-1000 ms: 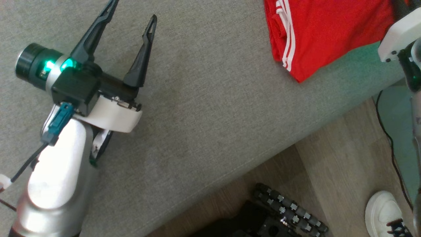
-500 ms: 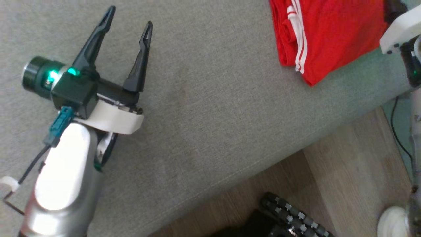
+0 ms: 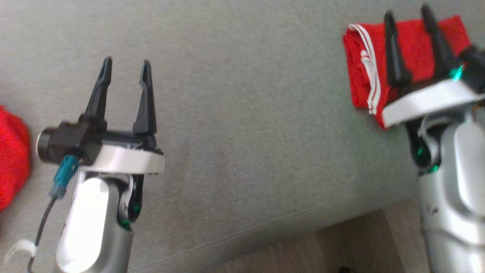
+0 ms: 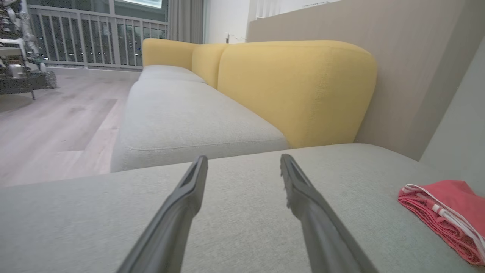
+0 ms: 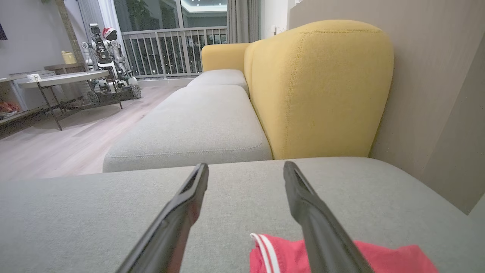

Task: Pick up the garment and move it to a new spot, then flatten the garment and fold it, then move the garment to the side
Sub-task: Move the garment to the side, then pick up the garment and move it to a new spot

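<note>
Showing the release that closes the task: the right gripper (image 3: 407, 13), shut a second ago, now holds its fingers apart and empty above the folded red garment (image 3: 415, 41). The garment lies free at the right end of the grey sofa seat (image 3: 246, 113), near the front edge. The left gripper (image 3: 127, 62), fingers likewise apart, hovers well apart from it. The shift in framing is camera motion, not the garment's. Folding and side placement appear done; only withdrawal seems left.

Head camera looks steeply down at the grey seat (image 3: 242, 94); wrist cameras skim low along it. All share the red garment (image 3: 415, 45).
</note>
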Available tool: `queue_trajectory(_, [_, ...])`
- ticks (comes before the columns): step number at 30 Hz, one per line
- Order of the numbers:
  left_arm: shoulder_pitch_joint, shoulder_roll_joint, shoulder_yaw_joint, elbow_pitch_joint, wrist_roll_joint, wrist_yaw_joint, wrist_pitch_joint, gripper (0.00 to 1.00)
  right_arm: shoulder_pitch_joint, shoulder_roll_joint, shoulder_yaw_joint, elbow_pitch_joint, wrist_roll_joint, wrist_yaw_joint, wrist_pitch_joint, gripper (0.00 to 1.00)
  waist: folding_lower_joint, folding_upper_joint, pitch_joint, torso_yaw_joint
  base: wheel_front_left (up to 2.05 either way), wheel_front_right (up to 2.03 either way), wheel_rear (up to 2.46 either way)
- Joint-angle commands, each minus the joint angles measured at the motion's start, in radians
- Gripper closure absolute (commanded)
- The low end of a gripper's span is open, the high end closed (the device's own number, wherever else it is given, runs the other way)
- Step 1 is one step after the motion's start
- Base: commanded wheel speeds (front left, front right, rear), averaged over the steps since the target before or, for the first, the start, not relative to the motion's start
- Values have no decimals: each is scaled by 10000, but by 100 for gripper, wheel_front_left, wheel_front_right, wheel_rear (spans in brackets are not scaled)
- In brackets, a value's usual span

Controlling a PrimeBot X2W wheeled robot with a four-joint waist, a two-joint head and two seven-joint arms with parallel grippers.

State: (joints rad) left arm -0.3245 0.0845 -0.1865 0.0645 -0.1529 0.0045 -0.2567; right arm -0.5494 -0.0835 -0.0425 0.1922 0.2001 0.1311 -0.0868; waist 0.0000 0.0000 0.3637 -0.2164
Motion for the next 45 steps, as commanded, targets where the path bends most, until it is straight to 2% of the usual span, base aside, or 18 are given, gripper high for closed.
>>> queue_trajectory(1, [223, -31, 478, -536, 112, 146, -49, 0, 442, 153, 334, -516, -9, -4, -103, 0, 0, 0, -922, 841, 0, 0, 0])
queue_trajectory(6, [860, -201, 799, -630, 0, 275, -50, 0, 1218, 270, 441, -764, 222, -4, -223, 0, 0, 0, -1452, 1258, 0, 0, 0])
queue_trajectory(13, [1649, -327, 896, -462, -316, 320, -50, 0, 2621, 327, 306, -1059, -28, -4, -814, 0, 0, 0, -2173, 1835, 0, 0, 0])
queue_trajectory(20, [2225, -339, 727, -358, -818, 657, -50, 0, 3793, 330, 326, -996, -118, -4, -1378, 0, 0, 0, -2540, 2091, 0, 0, 0])
queue_trajectory(45, [2373, -342, 707, -301, -763, 816, -51, 0, 3968, 332, 219, -748, 145, -4, -1545, 0, 0, 0, -2730, 2208, 0, 0, 0])
